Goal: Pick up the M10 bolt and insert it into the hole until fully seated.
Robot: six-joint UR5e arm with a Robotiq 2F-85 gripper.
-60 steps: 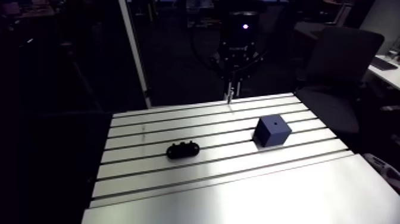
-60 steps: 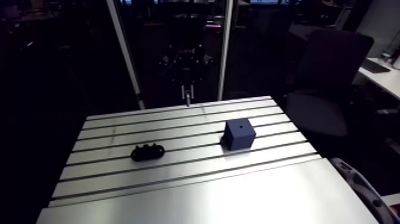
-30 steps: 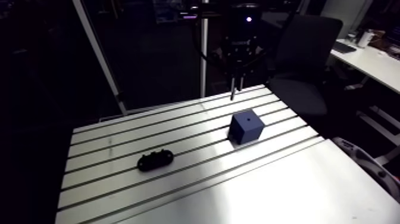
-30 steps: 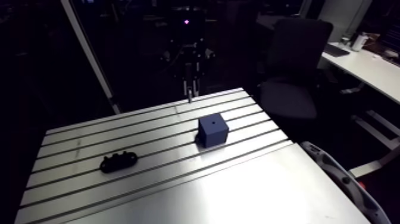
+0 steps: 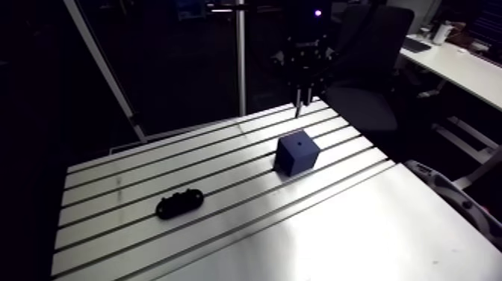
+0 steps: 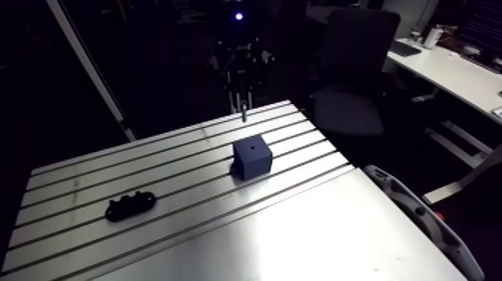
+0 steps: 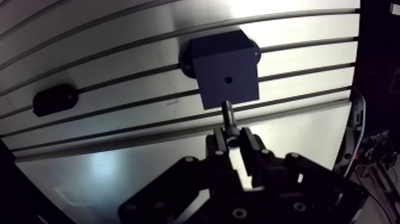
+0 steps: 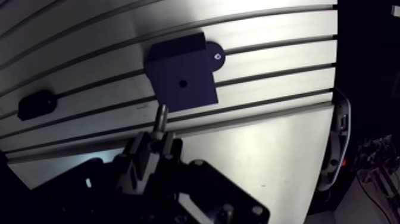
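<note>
A dark blue cube block [image 5: 297, 152] with one small hole [image 7: 227, 79] in its top face stands on the slotted table [image 5: 224, 224]. My gripper [image 7: 234, 138] is shut on the M10 bolt [image 7: 228, 115], whose shank points down out of the fingers. In the wrist view the bolt tip hangs just short of the block's near edge, not over the hole. The arm view shows the gripper [image 5: 300, 96] high above the table's far edge, behind the block.
A flat black part with three bumps [image 5: 179, 202] lies on the table well to the left of the block. A dark office chair [image 5: 366, 75] stands beyond the table's far right corner. A white curved object [image 6: 418, 217] sits off the table's right side.
The arm view has swung, so the whole scene has shifted. Relative to the block, the gripper with the bolt has moved from the block's far left to just behind it.
</note>
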